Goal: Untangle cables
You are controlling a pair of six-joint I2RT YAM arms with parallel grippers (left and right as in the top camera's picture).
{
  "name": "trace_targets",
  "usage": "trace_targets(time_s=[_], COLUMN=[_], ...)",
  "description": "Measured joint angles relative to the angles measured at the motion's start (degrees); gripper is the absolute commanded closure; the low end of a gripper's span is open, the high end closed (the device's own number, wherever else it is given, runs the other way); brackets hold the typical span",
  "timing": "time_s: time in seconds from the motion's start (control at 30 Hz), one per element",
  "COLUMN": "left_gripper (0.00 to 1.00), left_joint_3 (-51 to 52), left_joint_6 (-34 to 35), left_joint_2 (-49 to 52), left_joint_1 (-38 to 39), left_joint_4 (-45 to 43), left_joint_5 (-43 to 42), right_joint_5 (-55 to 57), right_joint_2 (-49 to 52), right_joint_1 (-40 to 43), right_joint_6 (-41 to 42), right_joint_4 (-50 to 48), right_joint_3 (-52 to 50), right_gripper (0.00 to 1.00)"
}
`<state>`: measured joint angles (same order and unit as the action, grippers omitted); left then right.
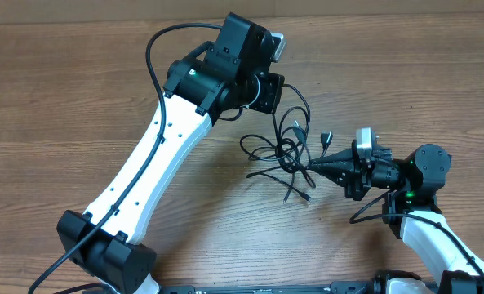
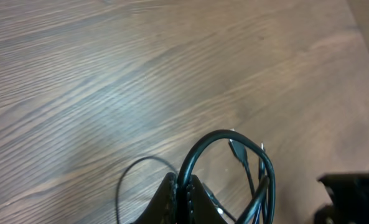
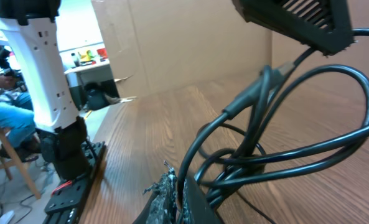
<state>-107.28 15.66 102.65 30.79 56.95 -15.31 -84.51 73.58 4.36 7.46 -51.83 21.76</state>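
Note:
The cables (image 1: pixel 289 155) are thin black cords in a loose tangle at the table's middle right, with plug ends spread out. My left gripper (image 1: pixel 273 104) is above the tangle's top edge, shut on one cable loop (image 2: pixel 224 146) that arcs up from its fingertips (image 2: pixel 182 186). My right gripper (image 1: pixel 313 166) reaches in from the right and is shut on a cable strand (image 3: pixel 200 152) between its fingertips (image 3: pixel 179 186). Several looped strands (image 3: pixel 308 149) stretch between the two grippers.
The wooden table (image 1: pixel 78 98) surrounds the tangle. The left arm (image 1: pixel 156 155) runs diagonally from the front left. The right arm's base (image 1: pixel 425 175) sits at the right edge. A cardboard wall (image 3: pixel 184 43) and a seated person (image 3: pixel 4 118) lie beyond the table.

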Motion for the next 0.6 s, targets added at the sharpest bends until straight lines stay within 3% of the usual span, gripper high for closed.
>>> trace_targets(time_s=[0.3,0.6], left_gripper=[0.96,0.96], left_joint_3=[0.00,0.00], left_joint_6=[3.82,0.83], left_joint_2=[0.00,0.00], left_joint_1=[-0.96,-3.65], left_joint_4=[0.68,1.66], left_joint_5=[7.21,0.17], right_joint_5=[-2.23,-0.11], right_joint_2=[-0.02,-0.02], right_joint_1=[0.00,0.00], right_joint_6=[0.02,0.04], right_joint_4=[-0.04,2.01], right_joint_3=[0.00,0.00], right_gripper=[0.96,0.96])
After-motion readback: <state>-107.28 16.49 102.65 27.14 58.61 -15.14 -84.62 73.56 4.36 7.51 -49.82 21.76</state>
